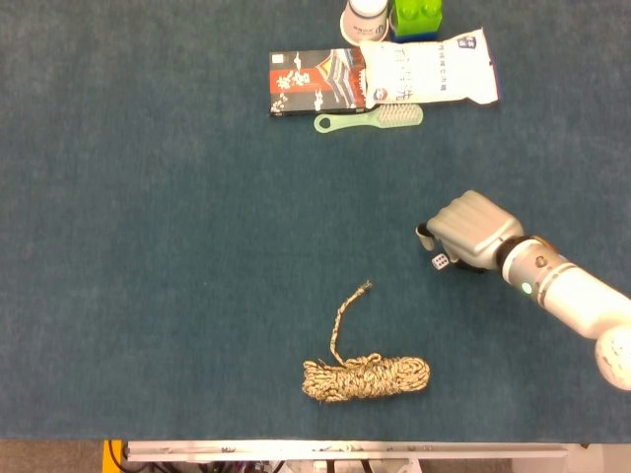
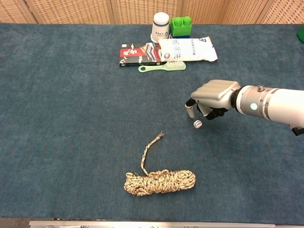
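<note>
A small white die (image 1: 439, 261) (image 2: 197, 124) lies on the blue cloth right of centre. My right hand (image 1: 468, 230) (image 2: 212, 95) hangs palm down just above and behind it, reaching in from the right. Its index finger points down to the left of the die and the other fingers curl down on the right. The die sits on the cloth below the gap between them, and nothing is held. My left hand shows in neither view.
A coiled rope (image 1: 365, 376) (image 2: 159, 182) with one loose end lies near the front edge. At the back are a dark printed box (image 1: 314, 83), a white packet (image 1: 429, 67), a pale green brush (image 1: 370, 118), a white cup (image 1: 365, 15) and a green block (image 1: 416, 15).
</note>
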Controlling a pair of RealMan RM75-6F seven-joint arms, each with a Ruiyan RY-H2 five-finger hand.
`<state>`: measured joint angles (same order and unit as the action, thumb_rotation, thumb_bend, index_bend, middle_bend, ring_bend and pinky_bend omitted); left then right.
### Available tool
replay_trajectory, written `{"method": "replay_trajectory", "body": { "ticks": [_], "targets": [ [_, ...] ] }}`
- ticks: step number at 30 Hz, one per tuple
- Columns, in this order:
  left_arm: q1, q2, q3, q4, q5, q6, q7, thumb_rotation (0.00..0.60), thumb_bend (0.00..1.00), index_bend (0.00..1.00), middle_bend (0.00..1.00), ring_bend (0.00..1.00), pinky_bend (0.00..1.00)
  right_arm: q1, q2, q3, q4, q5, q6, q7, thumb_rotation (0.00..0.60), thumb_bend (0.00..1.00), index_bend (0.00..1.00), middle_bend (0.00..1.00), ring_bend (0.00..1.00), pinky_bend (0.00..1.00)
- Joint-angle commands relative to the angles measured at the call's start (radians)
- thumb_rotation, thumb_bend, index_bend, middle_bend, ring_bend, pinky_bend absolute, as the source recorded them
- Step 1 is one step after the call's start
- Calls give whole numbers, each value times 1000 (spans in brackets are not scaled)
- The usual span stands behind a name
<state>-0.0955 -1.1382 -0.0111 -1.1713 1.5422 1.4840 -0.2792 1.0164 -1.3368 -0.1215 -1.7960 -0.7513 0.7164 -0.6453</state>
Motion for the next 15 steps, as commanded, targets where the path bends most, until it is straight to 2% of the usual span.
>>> {"method": "replay_trajectory", "body": {
  "ticks": [1, 15],
  "targets": [
    [0, 0, -1, -2, -2, -1, 1, 600, 139, 511, 365, 294, 463, 5, -4, -4, 4, 4, -2, 3, 600, 1000, 397, 1000, 1000, 1000],
    [3, 1, 1, -3, -4, 1, -1, 600, 139, 511, 365, 294, 463, 26, 5, -42, -26, 11, 25, 2, 600, 1000, 397, 1000, 1000, 1000]
  ]
}}
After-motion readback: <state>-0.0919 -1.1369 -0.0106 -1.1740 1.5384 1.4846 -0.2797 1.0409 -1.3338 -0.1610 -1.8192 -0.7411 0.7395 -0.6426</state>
